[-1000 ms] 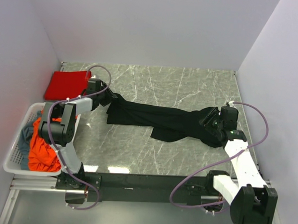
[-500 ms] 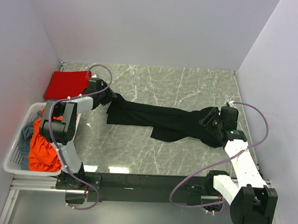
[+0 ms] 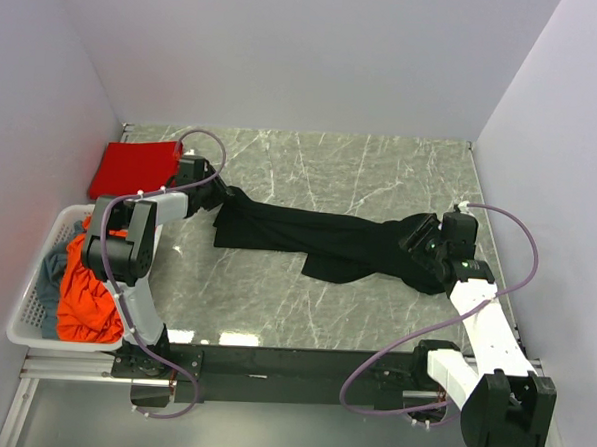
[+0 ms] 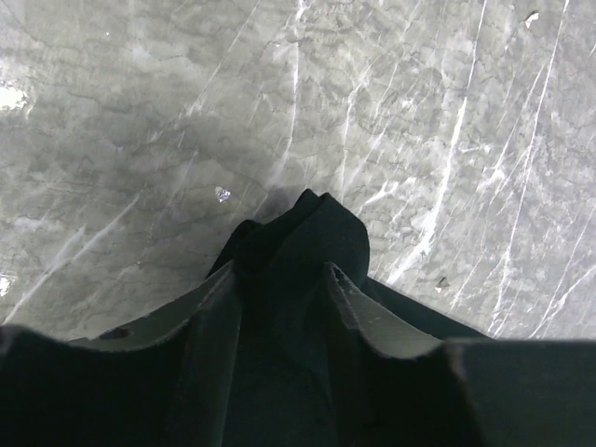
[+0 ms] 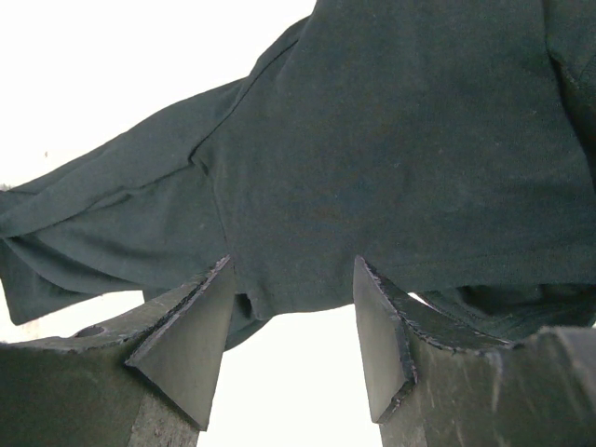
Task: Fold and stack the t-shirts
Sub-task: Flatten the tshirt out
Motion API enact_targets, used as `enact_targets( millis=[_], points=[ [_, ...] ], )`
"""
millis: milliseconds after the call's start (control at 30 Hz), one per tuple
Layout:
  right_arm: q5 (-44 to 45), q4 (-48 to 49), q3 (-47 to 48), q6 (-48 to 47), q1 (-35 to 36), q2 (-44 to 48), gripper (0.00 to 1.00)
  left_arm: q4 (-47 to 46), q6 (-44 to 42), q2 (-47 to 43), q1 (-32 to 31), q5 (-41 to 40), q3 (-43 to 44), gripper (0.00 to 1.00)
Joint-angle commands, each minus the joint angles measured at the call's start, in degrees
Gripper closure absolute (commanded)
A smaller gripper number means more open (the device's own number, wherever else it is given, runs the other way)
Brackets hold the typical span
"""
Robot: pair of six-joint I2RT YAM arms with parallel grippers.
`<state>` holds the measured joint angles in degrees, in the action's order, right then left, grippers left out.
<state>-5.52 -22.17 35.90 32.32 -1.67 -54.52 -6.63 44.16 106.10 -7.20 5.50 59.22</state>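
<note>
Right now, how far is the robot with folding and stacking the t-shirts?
Done: the red t-shirt lies folded in the far left corner. In hand: the black t-shirt is stretched out unfolded, the left pincer closing on one end, the right pincer open at the other. Left: the orange-red t-shirt and grey-blue t-shirt sit crumpled in the basket.

Blk tee (image 3: 318,240), red tee (image 3: 133,168) (marbled tbl (image 3: 381,178))
</note>
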Motion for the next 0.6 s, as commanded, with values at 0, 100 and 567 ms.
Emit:
enact_targets(
  millis=[0, 100, 567],
  points=[
    [0.2, 1.3, -0.6, -0.1, -0.3, 1.2, 0.39, -2.0, -1.3, -0.6, 0.1, -0.3, 1.7, 0.57],
    [0.0, 1.3, -0.6, 0.0, -0.4, 1.1, 0.39, -1.9, -1.9, -1.2, 0.1, -0.6, 1.3, 0.66],
    [0.8, 1.0, 0.4, 0.5, -0.3, -0.1, 0.39, 1.8, -4.3, -5.6, 0.1, -2.9, 0.5, 0.88]
  ],
)
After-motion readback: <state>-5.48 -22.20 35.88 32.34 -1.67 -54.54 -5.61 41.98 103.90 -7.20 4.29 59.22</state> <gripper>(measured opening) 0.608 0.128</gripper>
